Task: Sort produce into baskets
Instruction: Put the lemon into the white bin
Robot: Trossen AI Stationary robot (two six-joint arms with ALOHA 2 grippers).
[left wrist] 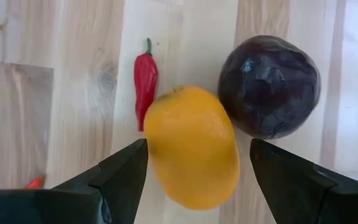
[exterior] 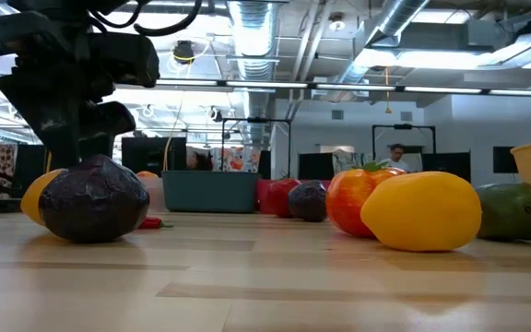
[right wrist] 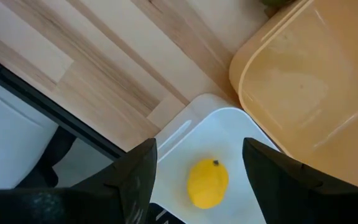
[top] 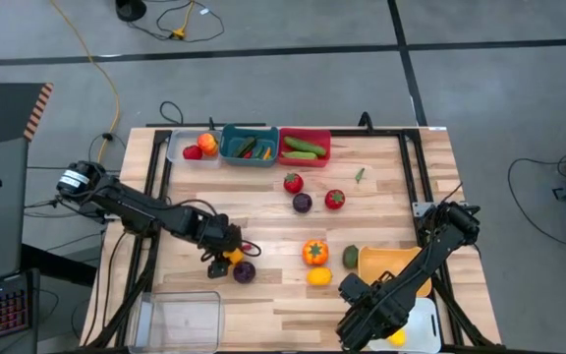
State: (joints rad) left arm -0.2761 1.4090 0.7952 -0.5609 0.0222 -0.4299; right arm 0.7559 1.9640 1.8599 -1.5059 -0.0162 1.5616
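Note:
My left gripper (left wrist: 197, 149) is open low over the table's near left part (top: 226, 262). Its fingers stand on either side of an orange-yellow round fruit (left wrist: 191, 146) that lies on the table. A dark purple round vegetable (left wrist: 269, 84) lies right beside the fruit, and a small red chilli (left wrist: 145, 81) lies on its other side. My right gripper (right wrist: 199, 146) is open and empty above the white basket (right wrist: 229, 124) at the near right (top: 369, 324). A yellow lemon (right wrist: 207, 182) lies in that basket. My left gripper comes down over the orange-yellow fruit from above, one finger (left wrist: 126, 171) close against the fruit's side (left wrist: 153, 155) and the other (left wrist: 278, 168) a little apart from it. I cannot tell whether the near finger touches. The fruit rests on the table.
Grey (top: 177, 149), teal (top: 249, 155) and red (top: 305, 159) baskets holding produce stand along the far edge. A clear basket (top: 180, 320) stands at the near left and an orange-yellow one (top: 393, 267) beside the white. Loose red, purple, orange, yellow and green produce (top: 314, 252) lies mid-table.

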